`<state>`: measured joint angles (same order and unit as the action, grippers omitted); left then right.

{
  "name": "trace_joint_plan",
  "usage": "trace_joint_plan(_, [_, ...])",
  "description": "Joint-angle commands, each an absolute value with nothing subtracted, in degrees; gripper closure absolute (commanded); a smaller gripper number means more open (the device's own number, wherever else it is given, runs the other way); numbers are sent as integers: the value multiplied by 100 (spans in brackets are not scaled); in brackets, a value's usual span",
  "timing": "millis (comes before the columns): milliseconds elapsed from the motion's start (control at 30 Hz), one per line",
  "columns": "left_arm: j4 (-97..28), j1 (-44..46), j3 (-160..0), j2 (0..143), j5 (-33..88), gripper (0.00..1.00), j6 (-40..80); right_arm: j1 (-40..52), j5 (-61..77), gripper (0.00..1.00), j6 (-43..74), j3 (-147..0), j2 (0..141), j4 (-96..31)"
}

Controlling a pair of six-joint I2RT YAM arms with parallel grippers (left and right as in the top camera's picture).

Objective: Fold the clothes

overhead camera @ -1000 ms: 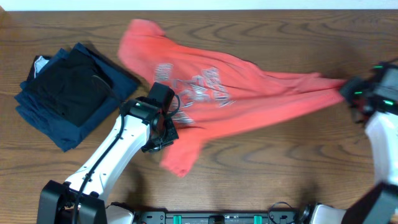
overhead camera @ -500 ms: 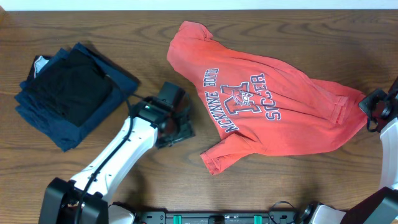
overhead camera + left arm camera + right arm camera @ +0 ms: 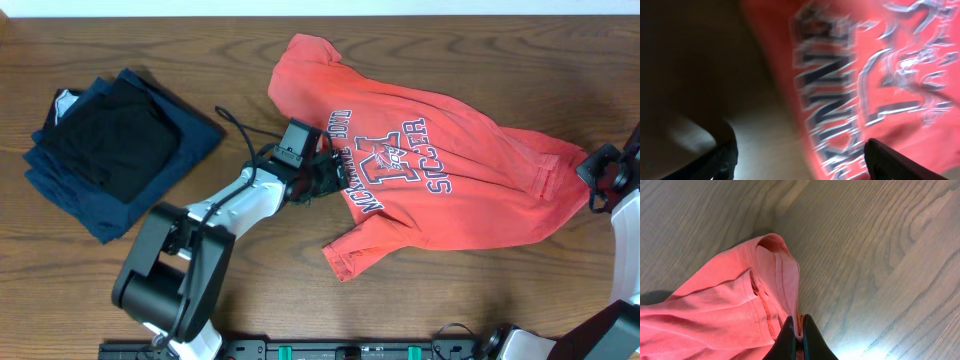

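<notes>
Overhead view: the coral-red T-shirt [image 3: 450,185] is seen lying chest-up across the middle and right of the table [image 3: 450,300]. It is rumpled and not yet folded. The lettering is readable. One lobe of cloth is bunched toward the far side and another trails toward the near edge.

The right gripper [image 3: 598,178] is placed at the shirt's right end. Right wrist view: its fingers [image 3: 812,347] are pressed together on a hemmed edge of the cloth, which is raised into a peak well above the wood. Which part of the shirt that hem belongs to cannot be told. The pinch is judged to serve as an anchor, so that the cloth can be drawn taut from that side while the other side is worked.

The left gripper [image 3: 322,180] is found at the shirt's left edge, beside the lettering. Left wrist view, blurred: the jaws are spread wide, one finger low over bare table, the other over red cloth, with nothing held between. The spread is judged as readiness to take the shirt edge straddled there.

Folded navy-blue garments [image 3: 195,135] with a black garment [image 3: 110,140] on top are noted at the left, well apart from the shirt; presumably the finished pile.

Step judged: flattening, ahead of the first fold. Risk noted: if only the top layer is grabbed, the back may be bunched beneath.
</notes>
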<state>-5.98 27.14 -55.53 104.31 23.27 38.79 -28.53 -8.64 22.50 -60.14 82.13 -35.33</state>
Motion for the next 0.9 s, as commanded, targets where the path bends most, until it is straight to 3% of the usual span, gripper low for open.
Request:
trace_joint_plan(0, [-167,2749,-5492,10853,2941,27,3970,-2845,-875,99,2174,-6016,8215,-3548])
trace_joint_plan(33, [-25,2759,-5492,10897,2956,34,3970,-2845,-878,99,2171,-6016,8215,-3557])
trace_joint_plan(67, [104,2764,-5492,10901,2956,49,3966,-2845,-878,99,2171,-6016,8215,-3559])
trace_joint_plan(100, [200,2762,-5492,10901,2939,66,3966,-2845,-878,99,2158,-6016,8215,-3562])
trace_joint_plan(133, [338,2746,-5498,10897,2939,92,3922,-2845,-878,99,2152,-6016,8215,-3564])
trace_joint_plan(167, [390,2711,-5511,10892,2939,94,3918,-2845,-878,99,2152,-6016,8215,-3566])
trace_joint_plan(333, [-427,2080,-5885,10501,2720,94,3444,-2845,-878,99,2086,-6016,8215,-3603])
trace_joint_plan(467, [-1846,1461,-6796,9701,1859,94,3035,-2845,-873,99,2093,-6016,8215,-3603])
trace_joint_plan(567, [-2086,1431,-7321,9323,1100,94,2759,-2845,-805,99,2093,-6016,8215,-3599])
trace_joint_plan(633, [-2023,1542,-7402,9279,1046,55,2657,-2845,-740,99,2091,-6016,8215,-3605])
trace_joint_plan(667, [-2058,1592,-7395,9297,1044,42,2652,-2845,-714,99,2091,-6016,8215,-3618])
trace_joint_plan(867, [-3411,1778,-7269,9570,1044,37,2620,-2845,-705,99,2047,-6016,8215,-3734])
